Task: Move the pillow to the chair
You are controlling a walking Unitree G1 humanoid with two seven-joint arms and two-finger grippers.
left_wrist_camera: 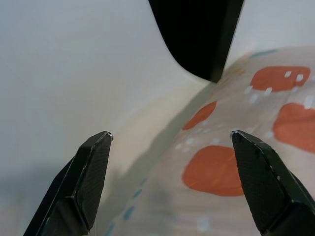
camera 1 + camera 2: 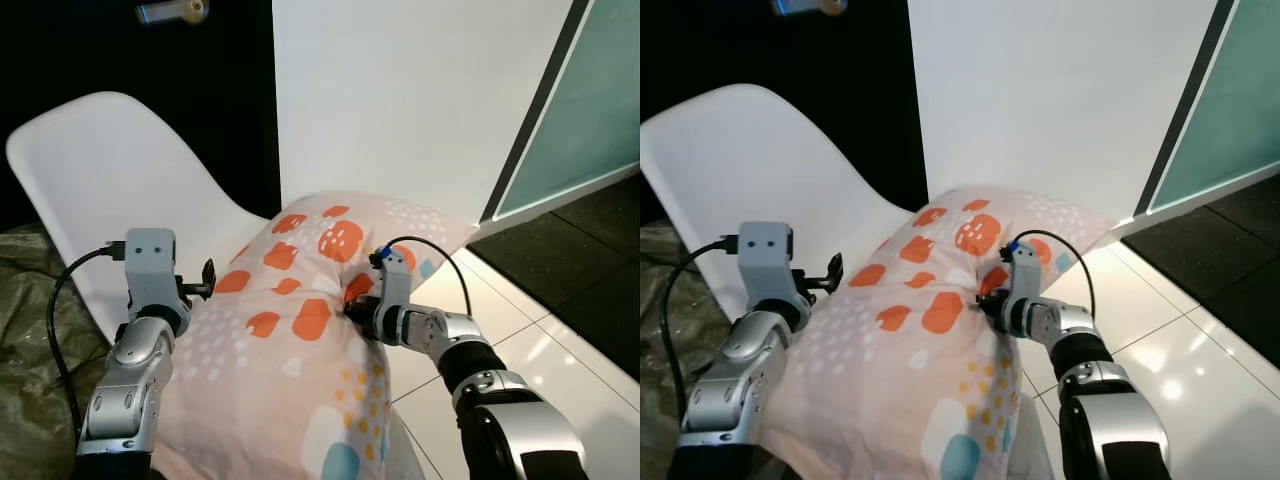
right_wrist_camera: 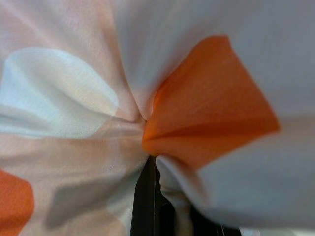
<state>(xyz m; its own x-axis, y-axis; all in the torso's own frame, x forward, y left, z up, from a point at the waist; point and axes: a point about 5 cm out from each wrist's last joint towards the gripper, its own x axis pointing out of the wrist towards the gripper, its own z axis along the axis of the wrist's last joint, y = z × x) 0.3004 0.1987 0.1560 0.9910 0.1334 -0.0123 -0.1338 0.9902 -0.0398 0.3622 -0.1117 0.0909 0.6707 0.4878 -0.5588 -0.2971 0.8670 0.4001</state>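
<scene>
Chair [image 2: 90,150]: a white moulded shell seat on the left of the head views, its back rising toward the upper left. The pillow's left edge lies against the seat.
Left gripper [image 1: 170,142]: fingers spread apart and holding nothing. In the head views it sits just beside the pillow's left edge, between pillow and chair shell. In the left wrist view, white chair surface lies on one side of the fingers and patterned fabric on the other.
Pillow [image 2: 290,360]: pale pink with orange blotches, white dots and a few blue marks. It lies tilted across the middle of the view, its far corner up near the wall and its near end low by the robot's body. It appears to lean on the chair's front, not yet fully settled in the seat.
Right gripper [image 2: 352,314]: fingers closed together, pinching a bunch of pillow fabric on the right part of its top. The right wrist view shows cloth puckered into folds where the fingers meet.
Wall [image 2: 400,90]: white, behind the pillow; a dark-framed glass panel [image 2: 590,110] stands on the right.
Step in hand: likely the placing stage, with the pillow carried to the chair.
Next move: probably to push or lower the pillow further onto the seat, then let the right fingers part.
</scene>
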